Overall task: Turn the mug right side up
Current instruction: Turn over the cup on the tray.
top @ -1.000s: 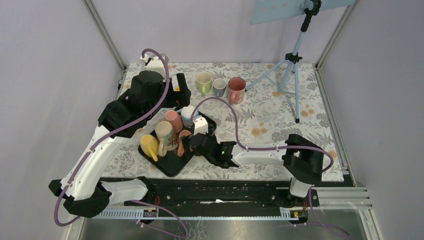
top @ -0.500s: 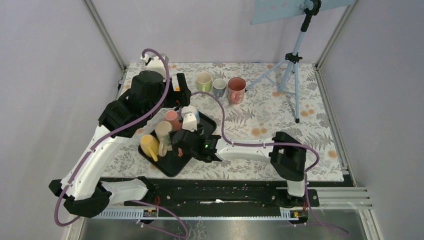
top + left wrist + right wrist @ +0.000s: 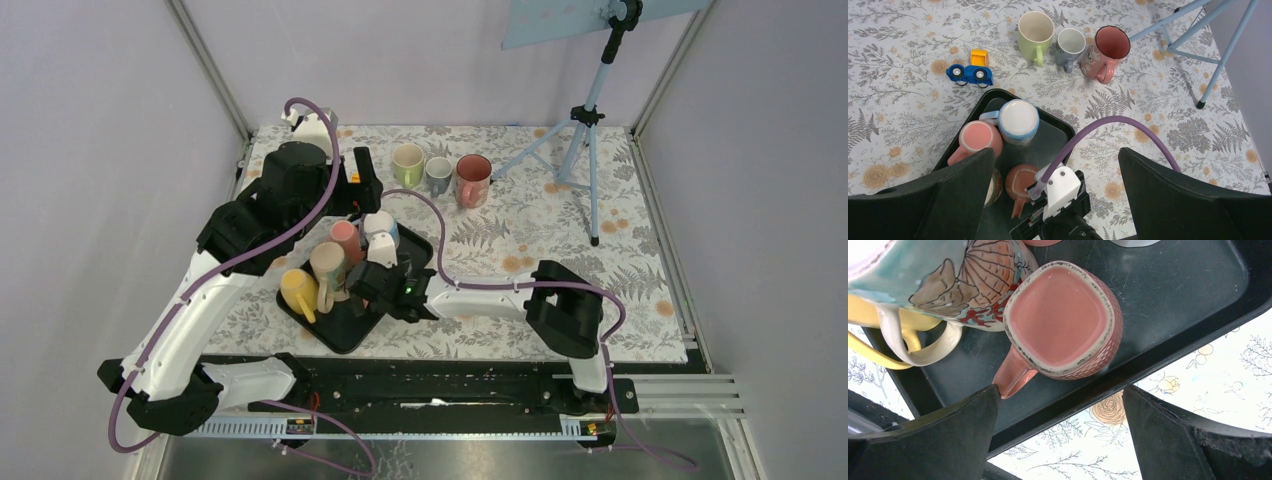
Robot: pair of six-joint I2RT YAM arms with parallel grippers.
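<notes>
The table wears a matte cloth printed with grey ferns and orange blossoms. On its near left part sits a black tray, smooth plastic with a raised rim and rounded corners.

The left gripper hangs high over the tray, jaws wide and holding nothing. The right gripper hovers low over the tray's near right side, jaws just as wide, a salmon mug directly below and between them, not touched.

As far as the task goes, 3 mugs stand mouth-up in a row on the far cloth: a green mug, a small grey mug and a rose mug. The 5 on the tray look base-up, so this mug's turn appears not yet begun; grasp, lift and flip all remain.

The salmon mug is squarish with rounded corners, dimpled walls, a speckled unglazed foot ring and a stubby handle pointing toward the tray's edge. Touching it is a shell-patterned mug, glossy teal with brown and red motifs and a cream handle. Beyond are a yellow mug, a pink mug and a blue-and-white mug.

A small blue and yellow toy truck sits on the cloth beyond the tray.
</notes>
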